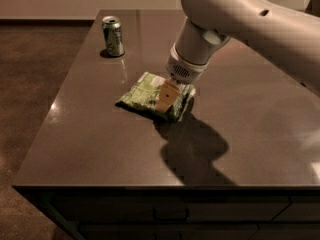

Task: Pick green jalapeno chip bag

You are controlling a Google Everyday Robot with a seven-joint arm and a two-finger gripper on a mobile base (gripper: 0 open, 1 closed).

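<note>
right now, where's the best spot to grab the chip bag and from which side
Probably its right end, coming straight down from above. The chip bag lies flat on the table, so there is no side to slip under, but its crinkled surface should give a fold to pinch. The gripper sits right over that end, and the can stands far off at the back left.

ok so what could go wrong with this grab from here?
1. The gripper sits on the right part of the green jalapeno chip bag, not its middle. An off-centre hold may let the flat, crinkled bag sag or slip on the lift.
2. The bag lies flat on the glossy table, so pressing down might slide it instead of pinching it.
3. The green drink can stands well apart at the far left, so a collision looks unlikely.
</note>
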